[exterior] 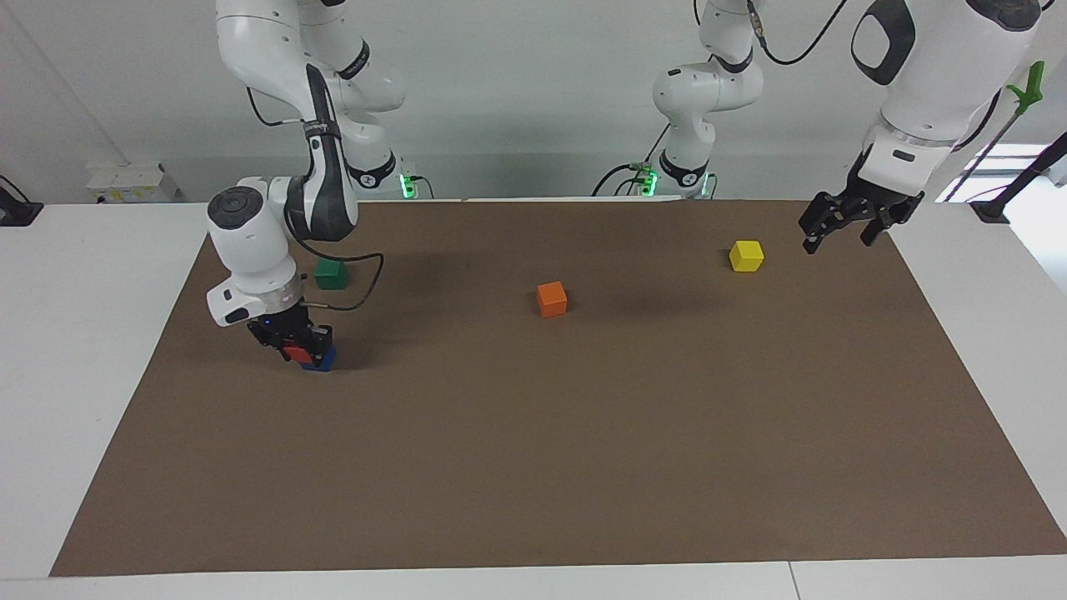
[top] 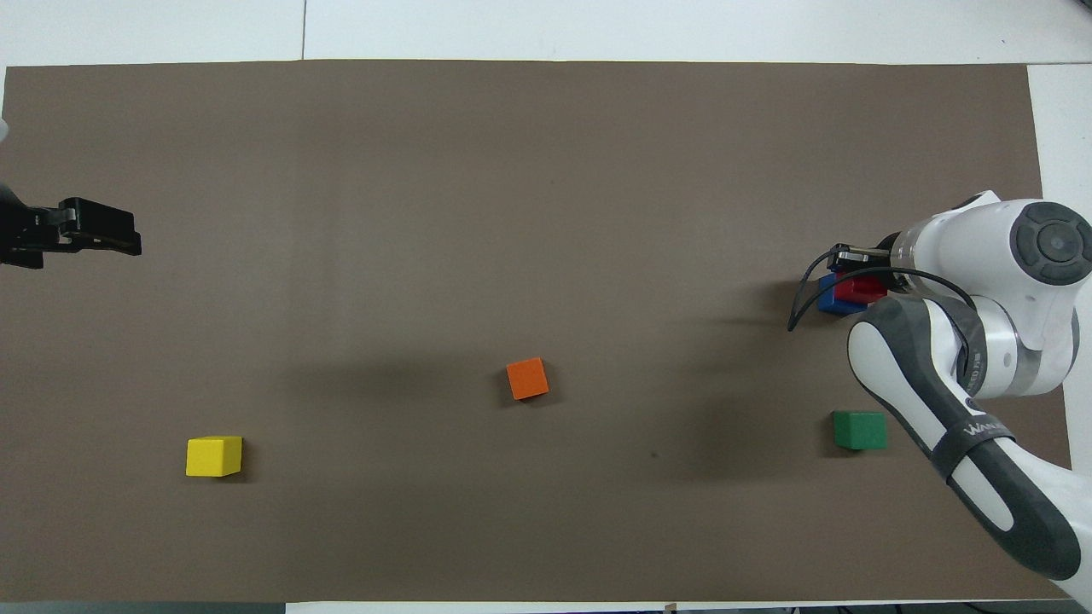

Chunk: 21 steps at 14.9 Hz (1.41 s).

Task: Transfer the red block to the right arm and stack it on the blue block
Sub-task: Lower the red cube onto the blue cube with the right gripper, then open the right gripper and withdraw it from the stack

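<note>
A small red block (exterior: pixel 295 352) sits on top of a blue block (exterior: pixel 321 360) near the right arm's end of a brown mat (exterior: pixel 533 467). The right gripper (exterior: pixel 292 343) is down around the red block, its black fingers pinching it from two sides. Part of the blue block shows beneath the red one and the gripper. In the overhead view the pair lies at about three o'clock on the mat, with the red block (top: pixel 860 290) slightly offset over the blue block (top: pixel 832 298). The right arm (exterior: pixel 279 208) bends down from its base to this spot.

A green block (exterior: pixel 330 273) rests on the mat nearer to the robots than the stack, at about six o'clock from it in the overhead view. An orange block (exterior: pixel 551 299) lies near the middle of the mat. A yellow block (exterior: pixel 746 256) lies toward the left arm's end, at about seven o'clock in the overhead view.

The left gripper (exterior: pixel 838 227) hangs in the air over the mat's edge at the left arm's end, at nine o'clock in the overhead view, its fingers spread and holding nothing. The left arm waits there.
</note>
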Motion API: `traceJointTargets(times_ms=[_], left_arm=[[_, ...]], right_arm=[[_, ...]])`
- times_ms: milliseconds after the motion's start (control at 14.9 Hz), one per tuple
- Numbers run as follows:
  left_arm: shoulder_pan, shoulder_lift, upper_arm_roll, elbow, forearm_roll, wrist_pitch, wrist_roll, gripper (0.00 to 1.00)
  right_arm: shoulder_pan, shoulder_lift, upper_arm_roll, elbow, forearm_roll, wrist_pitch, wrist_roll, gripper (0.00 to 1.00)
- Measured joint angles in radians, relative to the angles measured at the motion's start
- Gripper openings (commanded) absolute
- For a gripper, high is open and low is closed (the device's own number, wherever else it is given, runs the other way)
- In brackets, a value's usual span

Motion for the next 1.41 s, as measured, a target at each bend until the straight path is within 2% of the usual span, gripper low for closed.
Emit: traceJointTargets(times_ms=[268,335,402,737,1071,1205,1406], left_arm=[[0.000,-0.004,0.001,0.002,-0.009,-0.016,0.000,1.00],[0.000,-0.004,0.001,0.002,-0.010,-0.020,0.000,1.00],[0.000,-0.004,0.001,0.002,-0.010,-0.028,0.001,1.00],[-0.003,-0.010,0.001,0.002,-0.011,-0.067,0.090,1.00],[-0.004,-0.012,0.001,0.002,-0.012,-0.068,0.100,1.00],[-0.007,-0.012,-0.001,0.002,-0.013,-0.068,0.100,1.00],[-0.011,-0.012,-0.005,0.002,-0.015,-0.069,0.100,1.00]], right_arm=[[0.000,0.000,0.000,0.000,0.000,0.000,0.022,0.00],[0.000,0.000,0.000,0.000,0.000,0.000,0.028,0.33],[0.000,0.000,0.000,0.000,0.000,0.000,0.034,0.99],[0.000,0.001,0.000,-0.003,0.000,0.000,0.039,1.00],[-0.002,0.000,0.000,0.007,0.000,-0.010,0.039,1.00],[-0.012,-0.004,-0.001,0.063,-0.005,-0.090,0.002,1.00],[-0.033,-0.041,-0.001,0.214,-0.006,-0.300,-0.151,1.00]])
